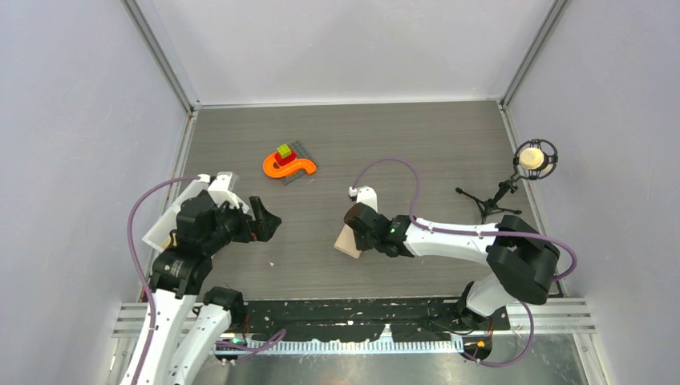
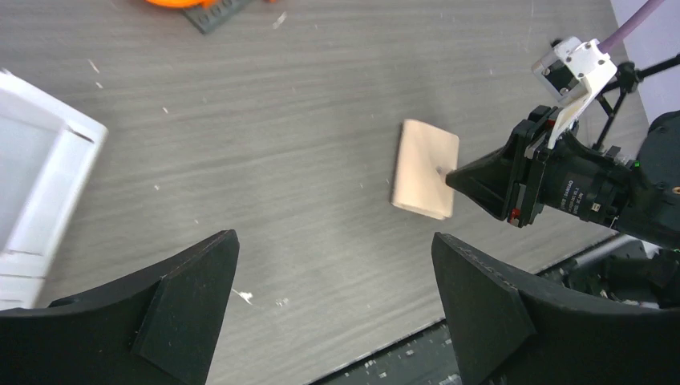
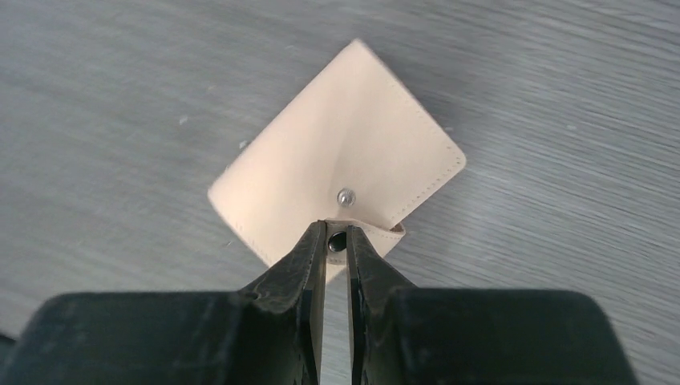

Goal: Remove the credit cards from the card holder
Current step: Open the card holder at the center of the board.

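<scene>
Our right gripper [image 3: 337, 241] pinches the rounded snap tab [image 3: 388, 233] of the flat, stitched beige wallet [image 3: 337, 144], its inside hidden; our left gripper [image 2: 333, 241] gapes wide, well apart from the wallet.

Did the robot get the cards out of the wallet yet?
Not yet. The snap tab looks popped off its stud, and the right gripper is pinching it. The card holder lies folded shut, no cards showing. The left gripper hangs open. Opening the holder and pulling the cards out is left.
</scene>
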